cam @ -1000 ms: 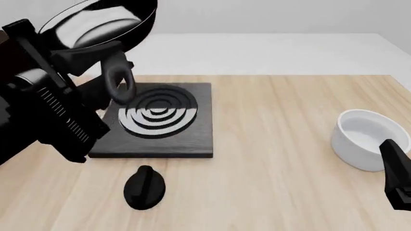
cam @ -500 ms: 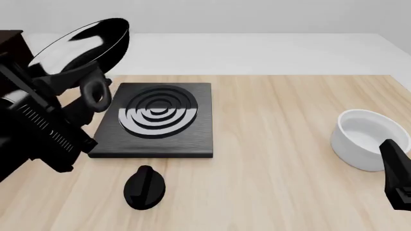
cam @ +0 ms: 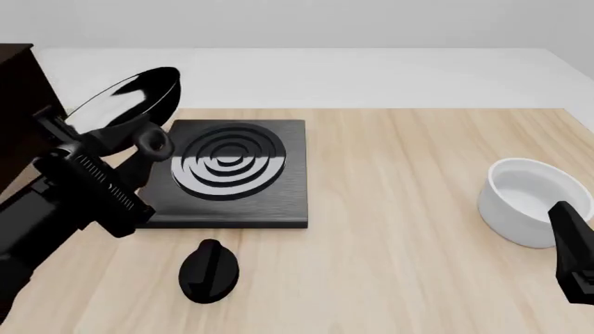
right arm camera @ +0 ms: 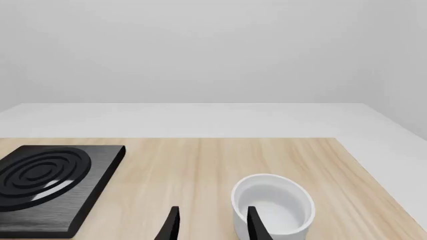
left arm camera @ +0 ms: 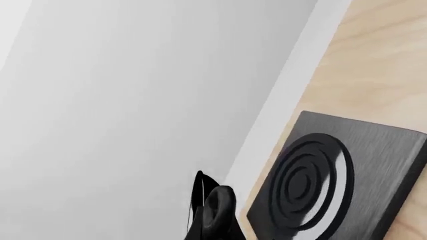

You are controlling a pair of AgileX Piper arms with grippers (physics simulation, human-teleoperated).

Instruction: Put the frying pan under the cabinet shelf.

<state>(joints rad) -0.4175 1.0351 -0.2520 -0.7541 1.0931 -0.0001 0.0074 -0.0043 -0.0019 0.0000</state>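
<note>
**Pan up in L gripper, over stove plate's left edge**

I've got the frying pan [cam: 125, 104] lifted off the table, tilted steeply w/ its inner face toward the camera. It's above the left edge of the stove plate [cam: 227, 174], near the cabinet shelf [cam: 21, 104], which shows as a dark brown block at the far left of front view. L gripper [cam: 139, 142] is clamped on the pan's handle; the loop end sticks out just right of the fingers. L wrist cam shows only a sliver of handle [left arm camera: 215, 210] plus the plate's rings.

R gripper [right arm camera: 210, 222] sits low at the right edge of the table [cam: 408, 209], fingers apart, nothing between them. White bowl [cam: 531, 198] is just ahead of it. A black knob [cam: 209, 271] lies on the wood in front of the plate.
</note>
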